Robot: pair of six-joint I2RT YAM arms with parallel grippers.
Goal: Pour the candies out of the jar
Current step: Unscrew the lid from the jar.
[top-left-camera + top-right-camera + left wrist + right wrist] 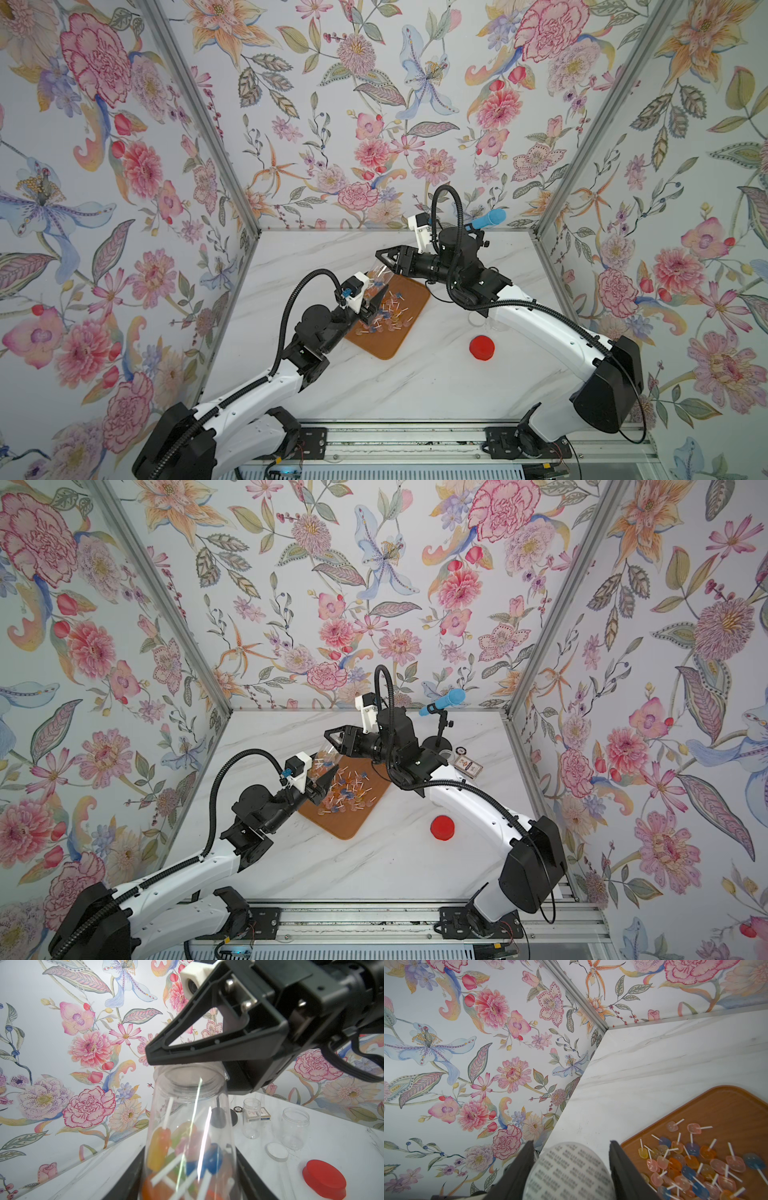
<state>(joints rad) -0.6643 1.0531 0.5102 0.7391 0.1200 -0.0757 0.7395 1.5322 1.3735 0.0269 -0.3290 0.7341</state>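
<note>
Currently the left end effector (377,297) and right end effector (571,1145) both pinch the clear plastic jar (191,1118) over the brown tray's (405,332) far corner. Its mouth tilts up toward the right arm, and coloured lollipop candies (160,1147) lie at its low end.

Most candies (390,313) lie scattered on the brown tray (392,345); my clear jar (380,276), tilted above it, holds a few.
</note>
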